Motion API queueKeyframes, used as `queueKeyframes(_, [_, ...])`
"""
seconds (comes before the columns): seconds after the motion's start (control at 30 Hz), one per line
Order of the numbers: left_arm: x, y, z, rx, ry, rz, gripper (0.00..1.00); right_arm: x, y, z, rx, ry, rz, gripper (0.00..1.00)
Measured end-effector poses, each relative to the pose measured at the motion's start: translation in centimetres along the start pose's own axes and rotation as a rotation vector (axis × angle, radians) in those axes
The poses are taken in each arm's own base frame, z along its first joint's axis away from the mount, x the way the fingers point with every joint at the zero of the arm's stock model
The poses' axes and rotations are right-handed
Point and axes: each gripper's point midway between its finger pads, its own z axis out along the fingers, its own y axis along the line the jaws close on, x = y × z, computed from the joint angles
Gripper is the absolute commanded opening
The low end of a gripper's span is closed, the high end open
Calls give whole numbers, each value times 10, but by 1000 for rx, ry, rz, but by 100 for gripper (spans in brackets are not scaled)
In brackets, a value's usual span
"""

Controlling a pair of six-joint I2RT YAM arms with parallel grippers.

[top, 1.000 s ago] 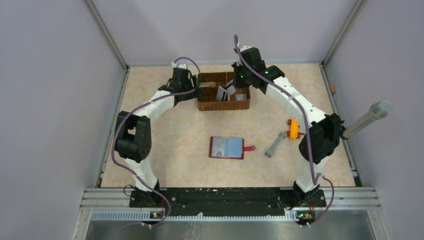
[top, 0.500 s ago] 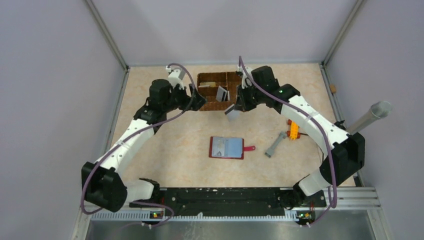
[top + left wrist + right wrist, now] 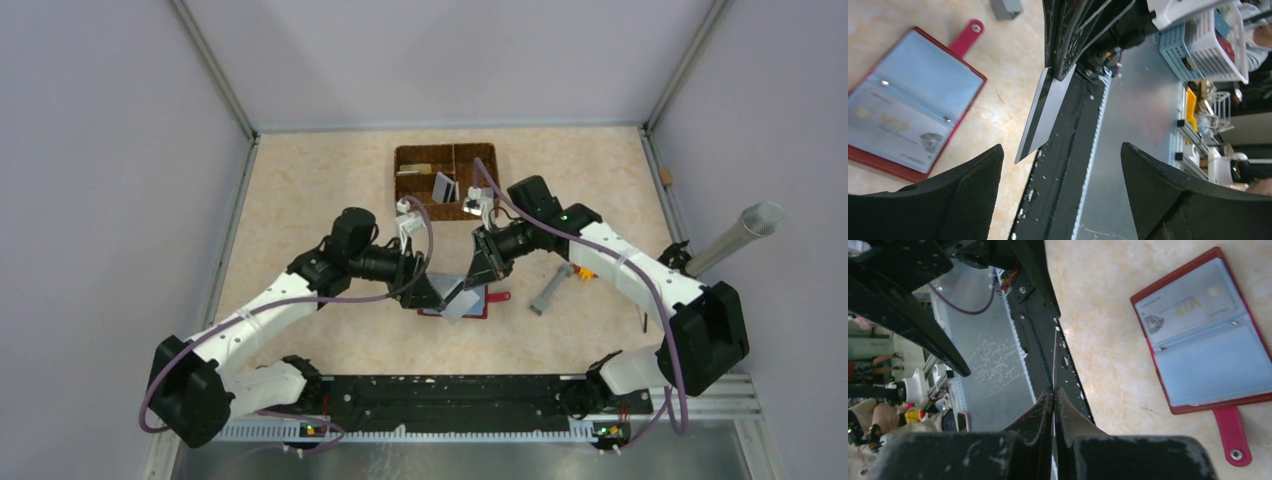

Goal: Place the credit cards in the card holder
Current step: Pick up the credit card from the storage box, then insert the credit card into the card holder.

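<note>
The dark red card holder (image 3: 903, 112) lies open on the table, clear pockets up, with a VIP card in one pocket; it also shows in the right wrist view (image 3: 1205, 335). In the top view only its snap tab (image 3: 498, 296), edge and parts of its blue pockets show. My right gripper (image 3: 478, 276) is shut on a grey credit card with a dark stripe (image 3: 1044, 114) and holds it tilted high above the holder. The card is edge-on in the right wrist view (image 3: 1054, 357), clamped between the jaws (image 3: 1054, 390). My left gripper (image 3: 1060, 150) is open and empty, facing that card (image 3: 425, 290).
A brown divided wicker basket (image 3: 404, 196) with more cards (image 3: 444, 186) stands at the back. A grey tool (image 3: 550, 290) and an orange-yellow object (image 3: 587, 258) lie right of the holder. A metal cylinder (image 3: 740, 235) leans at the right wall.
Both arms have swung from the basket down to the card holder. My right gripper carried the grey card along; my left gripper now faces it over the holder.
</note>
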Motion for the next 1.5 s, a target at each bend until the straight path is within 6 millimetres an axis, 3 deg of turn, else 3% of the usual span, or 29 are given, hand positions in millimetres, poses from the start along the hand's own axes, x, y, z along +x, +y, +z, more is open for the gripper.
queueKeyframes(0.13, [19,-17,6,68,68,-6,77,-1,19,1,-89,-3,-31,0])
queueKeyframes(0.3, [31,-33,13,137,124,-10,40,-1,31,3,-151,-1,-57,0])
queueKeyframes(0.43, [38,-34,19,152,156,-33,10,0,38,3,-181,6,-63,0])
queueKeyframes(0.5, [39,-32,21,148,158,-40,1,0,38,3,-183,6,-63,0])
queueKeyframes(0.7, [41,-26,24,135,141,-63,0,1,37,4,-180,7,-60,0])
queueKeyframes(0.83, [45,-17,29,106,115,-95,0,2,25,8,-124,1,-42,48])
queueKeyframes(0.93, [53,-2,32,44,101,-137,0,1,6,11,-38,-21,7,64])
queueKeyframes(1.07, [64,24,38,-65,88,-222,0,5,-34,7,122,-86,120,66])
queueKeyframes(1.27, [71,68,41,-199,35,-360,0,33,-89,-6,419,-162,296,66])
queueKeyframes(1.5, [63,105,41,-257,-63,-466,0,76,-128,-15,640,-212,450,65])
